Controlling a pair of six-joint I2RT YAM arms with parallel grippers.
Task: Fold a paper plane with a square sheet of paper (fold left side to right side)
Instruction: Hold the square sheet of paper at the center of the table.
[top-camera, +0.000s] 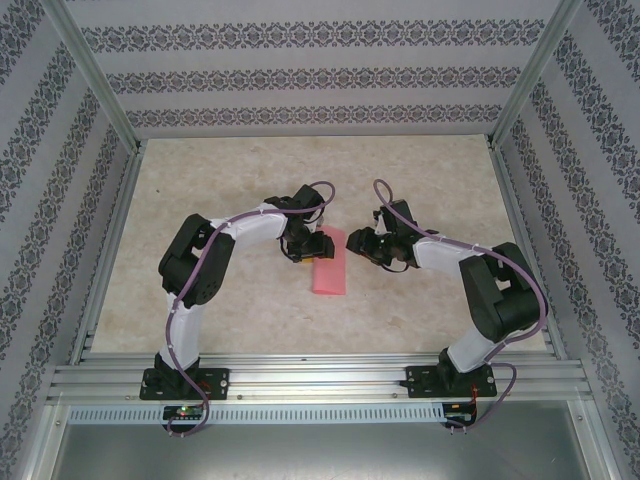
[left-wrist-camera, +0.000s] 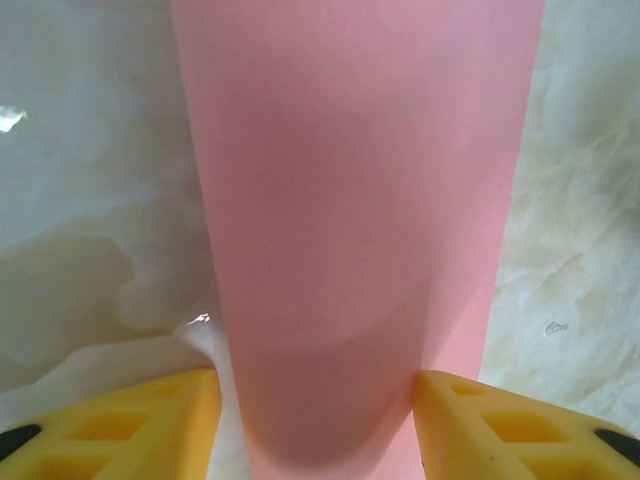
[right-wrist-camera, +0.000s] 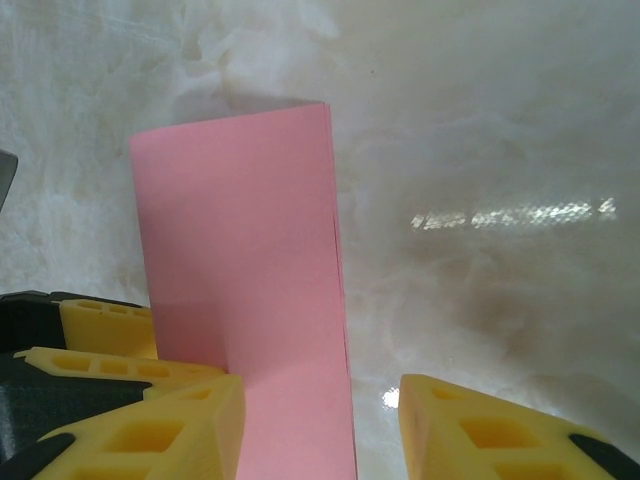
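The square sheet of paper (top-camera: 331, 272) is pink and lies folded in half as a narrow rectangle on the table, not in the pointed form of a paper plane. My left gripper (top-camera: 312, 247) is at its far left edge and my right gripper (top-camera: 362, 246) is at its far right edge. In the left wrist view the paper (left-wrist-camera: 360, 200) runs between the open jaws of the left gripper (left-wrist-camera: 315, 410); the right finger (left-wrist-camera: 500, 425) touches its edge. In the right wrist view the right gripper (right-wrist-camera: 320, 410) is open, its left finger (right-wrist-camera: 170, 425) over the paper (right-wrist-camera: 240, 260), whose two loose edges lie at the right.
The beige marbled tabletop (top-camera: 220, 180) is bounded by patterned walls and metal posts (top-camera: 100, 80). Aluminium rails (top-camera: 320, 378) with both arm bases run along the near edge. The left gripper's yellow fingers (right-wrist-camera: 100, 335) appear at the left of the right wrist view.
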